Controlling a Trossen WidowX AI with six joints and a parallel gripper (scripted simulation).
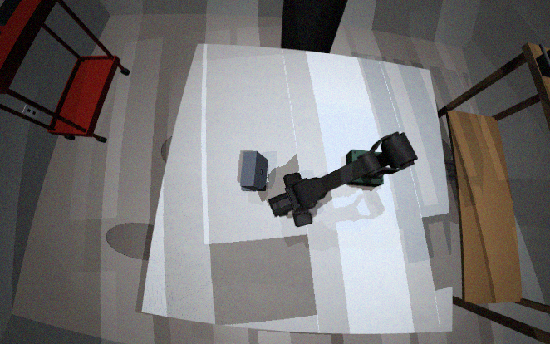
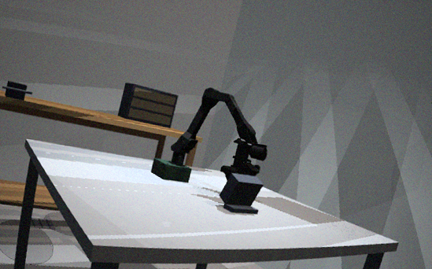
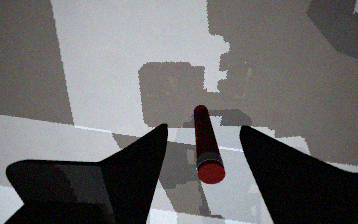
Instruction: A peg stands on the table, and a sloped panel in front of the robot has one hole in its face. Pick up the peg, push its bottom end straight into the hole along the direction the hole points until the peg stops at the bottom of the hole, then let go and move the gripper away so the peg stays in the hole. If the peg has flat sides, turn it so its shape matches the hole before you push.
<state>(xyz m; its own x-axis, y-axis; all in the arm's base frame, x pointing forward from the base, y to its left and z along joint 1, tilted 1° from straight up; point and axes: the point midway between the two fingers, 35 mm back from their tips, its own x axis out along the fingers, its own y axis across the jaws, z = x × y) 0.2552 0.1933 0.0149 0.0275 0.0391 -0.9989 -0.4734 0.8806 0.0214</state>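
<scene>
The claw stands partly open; the red peg stands between.

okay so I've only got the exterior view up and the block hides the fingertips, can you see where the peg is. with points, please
Observer: Yes. In the wrist view the red peg [image 3: 205, 137] stands between the two fingers of the gripper [image 1: 279, 204] [image 3: 203, 129], with a gap on each side.
Operator: Does the peg have any marking? I can't see it from here.
Observer: A dark grey band [image 3: 210, 160] runs around it, just below its round top.
Operator: And the hole? I only get the back of the block.
Observer: The top view shows a small dark opening [image 1: 261, 171] in the block's sloped face [image 1: 260, 162], the side toward the arm's base.
</scene>
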